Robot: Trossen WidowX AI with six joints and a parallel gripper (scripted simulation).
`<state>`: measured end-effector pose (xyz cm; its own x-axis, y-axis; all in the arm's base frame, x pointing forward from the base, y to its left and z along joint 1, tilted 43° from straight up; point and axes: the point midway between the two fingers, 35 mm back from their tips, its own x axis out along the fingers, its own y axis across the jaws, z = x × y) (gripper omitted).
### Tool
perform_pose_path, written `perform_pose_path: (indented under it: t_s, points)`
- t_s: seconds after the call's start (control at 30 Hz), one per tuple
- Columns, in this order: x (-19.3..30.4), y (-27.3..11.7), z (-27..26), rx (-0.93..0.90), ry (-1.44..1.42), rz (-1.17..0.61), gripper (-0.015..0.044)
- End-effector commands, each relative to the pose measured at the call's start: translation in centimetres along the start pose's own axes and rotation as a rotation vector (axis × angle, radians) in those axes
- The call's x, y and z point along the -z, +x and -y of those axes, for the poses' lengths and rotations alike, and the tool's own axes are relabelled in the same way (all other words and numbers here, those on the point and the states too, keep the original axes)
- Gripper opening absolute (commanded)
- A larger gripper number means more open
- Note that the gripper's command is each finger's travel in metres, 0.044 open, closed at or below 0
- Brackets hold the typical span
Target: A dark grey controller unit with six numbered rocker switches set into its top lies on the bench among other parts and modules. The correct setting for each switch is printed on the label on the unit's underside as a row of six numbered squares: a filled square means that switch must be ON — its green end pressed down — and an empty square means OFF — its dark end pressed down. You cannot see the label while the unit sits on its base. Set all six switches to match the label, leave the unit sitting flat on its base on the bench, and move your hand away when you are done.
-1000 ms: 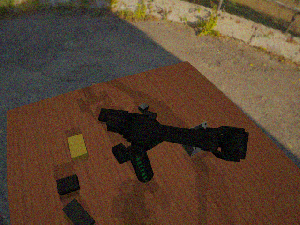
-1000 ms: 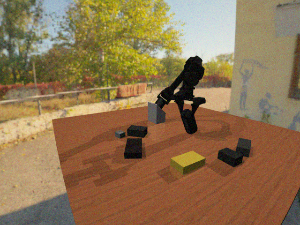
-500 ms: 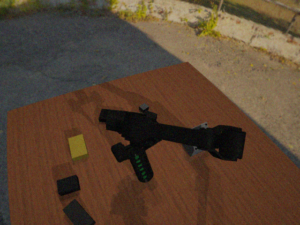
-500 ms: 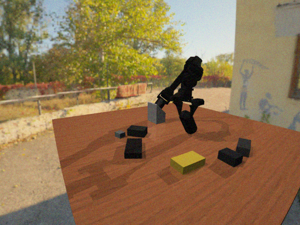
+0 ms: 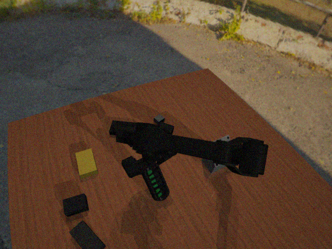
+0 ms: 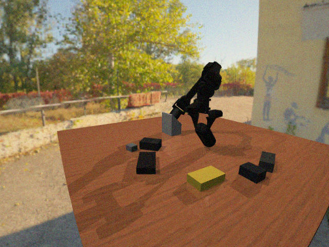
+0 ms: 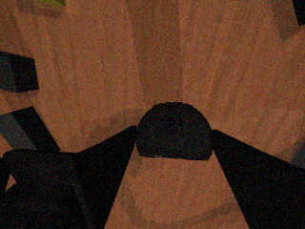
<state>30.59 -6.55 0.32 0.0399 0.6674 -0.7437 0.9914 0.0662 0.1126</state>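
Note:
The dark grey controller unit (image 5: 155, 183) (image 6: 205, 135) (image 7: 174, 135) is held in the air, steeply tilted. Its switch face with a row of green ends shows in the top view; the individual settings are too small and dark to tell. The wrist view shows one rounded dark end. No label squares can be made out in any view. My gripper (image 6: 202, 127) (image 7: 172, 132) is shut on the unit, one finger against each side. The unit's lower end hangs above the bench (image 5: 187, 214) (image 6: 164, 220), with a shadow beneath.
A yellow block (image 5: 85, 162) (image 6: 205, 176) and two dark blocks (image 5: 75, 205) (image 6: 252, 172) lie on one side. On the other are a grey wedge (image 6: 169, 125), two more dark blocks (image 6: 150, 144) and a small grey block (image 5: 159, 118) (image 6: 131, 147).

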Motion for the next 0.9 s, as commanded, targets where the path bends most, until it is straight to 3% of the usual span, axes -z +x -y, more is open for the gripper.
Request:
perform_pose_path:
  t_s: [0.0, 0.87]
  points:
    - [0.2, 0.9, 0.0, 0.02, -0.011, -0.016, 0.0338]
    - [-1.4, 2.1, 0.0, 0.019, -0.011, -0.016, 0.0338]
